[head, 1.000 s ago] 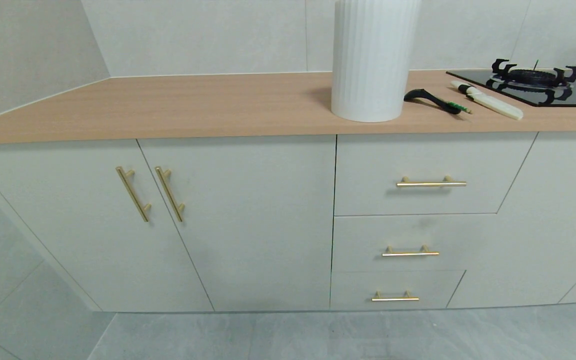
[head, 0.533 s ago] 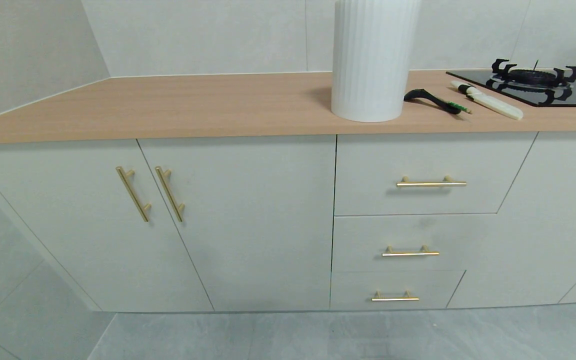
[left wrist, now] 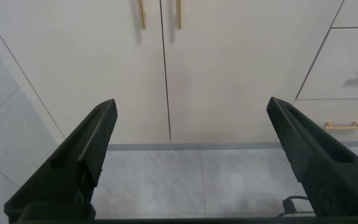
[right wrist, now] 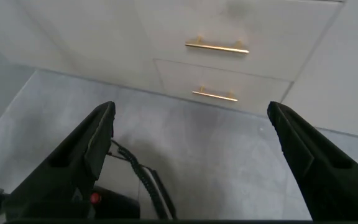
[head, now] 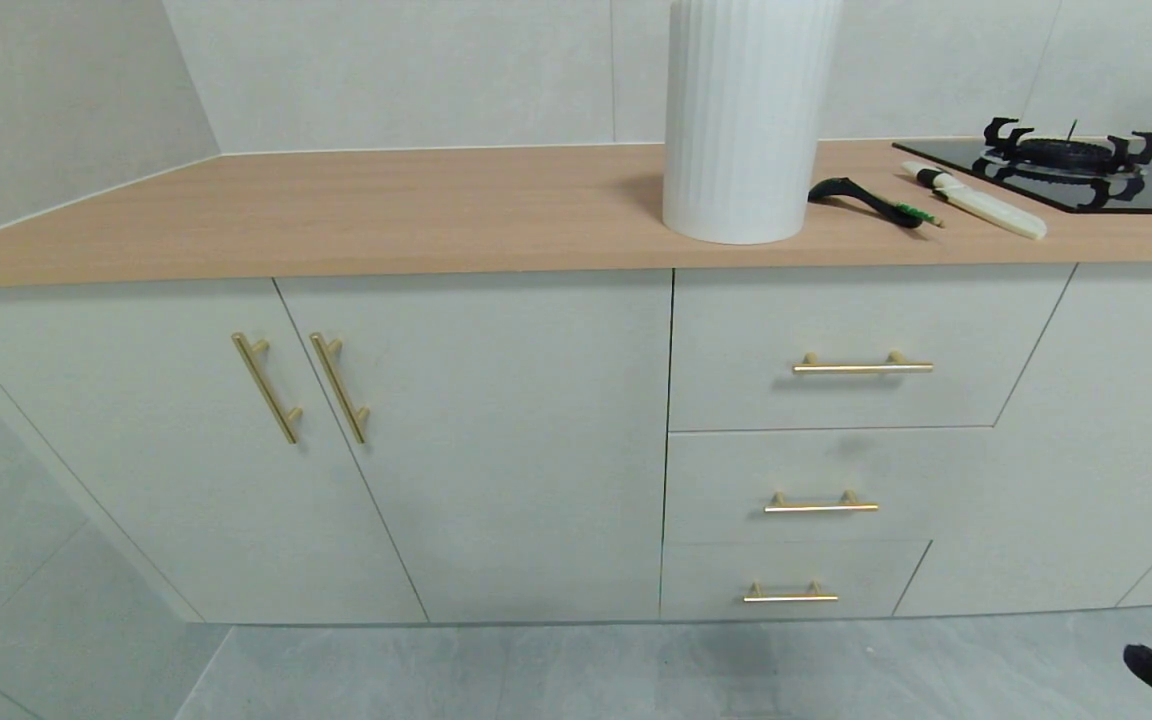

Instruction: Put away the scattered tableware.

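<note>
Our left gripper [left wrist: 191, 109] and right gripper [right wrist: 191, 112] have fingers apart, and we risk tipping the white container [head: 741, 120] when reaching the black utensil [head: 861, 200] beside it

Wooden countertop [head: 386, 215], white ribbed canister [head: 744, 120] upright, black-handled tool [head: 861, 200] and pale utensil [head: 986, 205] beside it, hob [head: 1066, 170]

A wood-grain counter [head: 386, 215] runs under grey tiled walls [head: 406, 70], with a gas hob [head: 1066, 170] set into it at 2 o'clock. Below, two cabinet doors [head: 476, 440] with brass handles sit at 8 o'clock and three drawers [head: 836, 310] at 4 o'clock, above a grey tiled floor [head: 536, 670].
</note>
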